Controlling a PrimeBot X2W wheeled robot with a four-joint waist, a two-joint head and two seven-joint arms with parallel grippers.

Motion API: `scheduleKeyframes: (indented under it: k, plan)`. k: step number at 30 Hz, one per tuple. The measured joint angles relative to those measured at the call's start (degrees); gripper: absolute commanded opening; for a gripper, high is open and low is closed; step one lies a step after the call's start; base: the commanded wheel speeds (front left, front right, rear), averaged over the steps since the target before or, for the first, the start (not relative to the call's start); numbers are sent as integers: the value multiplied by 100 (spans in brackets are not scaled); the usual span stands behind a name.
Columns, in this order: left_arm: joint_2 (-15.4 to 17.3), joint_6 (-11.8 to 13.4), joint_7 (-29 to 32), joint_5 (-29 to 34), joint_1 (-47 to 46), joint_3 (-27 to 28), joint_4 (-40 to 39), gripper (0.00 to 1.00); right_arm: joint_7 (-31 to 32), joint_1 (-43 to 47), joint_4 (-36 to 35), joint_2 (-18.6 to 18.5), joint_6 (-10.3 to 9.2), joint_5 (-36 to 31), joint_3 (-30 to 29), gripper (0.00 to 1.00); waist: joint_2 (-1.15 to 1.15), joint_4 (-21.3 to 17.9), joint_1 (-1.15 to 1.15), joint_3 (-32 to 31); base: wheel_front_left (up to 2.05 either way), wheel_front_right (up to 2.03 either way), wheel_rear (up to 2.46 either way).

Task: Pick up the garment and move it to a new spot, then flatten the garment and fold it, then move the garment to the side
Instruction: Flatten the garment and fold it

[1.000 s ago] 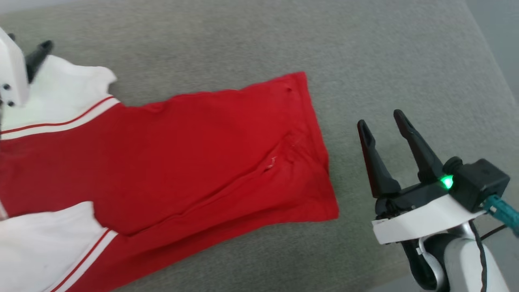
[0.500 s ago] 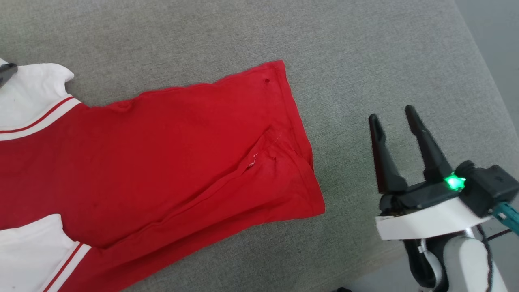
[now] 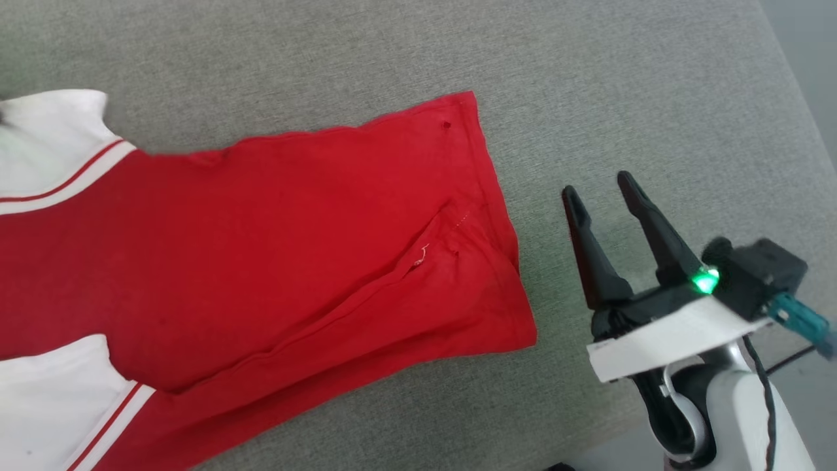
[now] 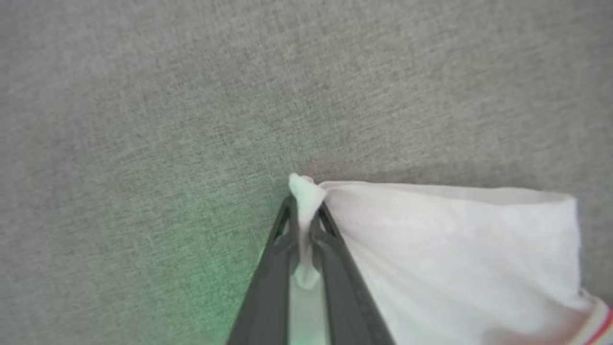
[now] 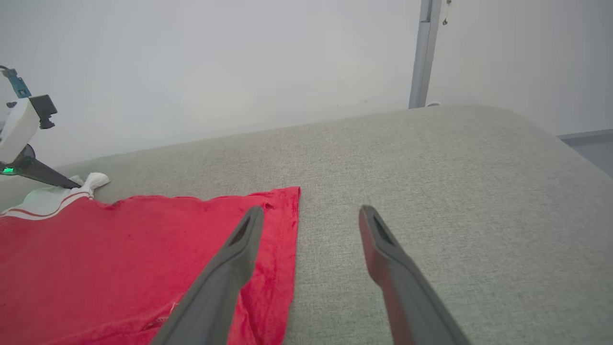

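The garment [image 3: 261, 248] lies spread on the grey padded surface [image 3: 654, 85], red body mostly flat. A long crease runs toward its hem, and the white sleeves with red stripes sit at the robot's left.

The left hand [image 4: 304, 211] is closed tight on the corner of the far white sleeve [image 4: 455, 249], with a tuft of cloth poking up between the fingers. From the right wrist it shows low at that sleeve corner [image 5: 74, 184].

The right hand [image 3: 597, 186] is just beside the hem, fingers spread wide and holding nothing. I cannot tell whether it touches the padding. A pale wall [image 5: 215, 62] stands behind.
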Motion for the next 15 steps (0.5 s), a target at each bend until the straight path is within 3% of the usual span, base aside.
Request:
scheduleKeyframes:
  k: [10,15]
  plan:
    - [-205,-142,-130,85,-181,-68,-81,0,1238,-1144,568,-122,0,330,155,100,0,213,0,100,0,0,0]
    - [-423,-165,-232,113,-315,-76,-79,0,1969,-2080,1489,-354,0,421,171,100,0,421,0,165,0,0,0]
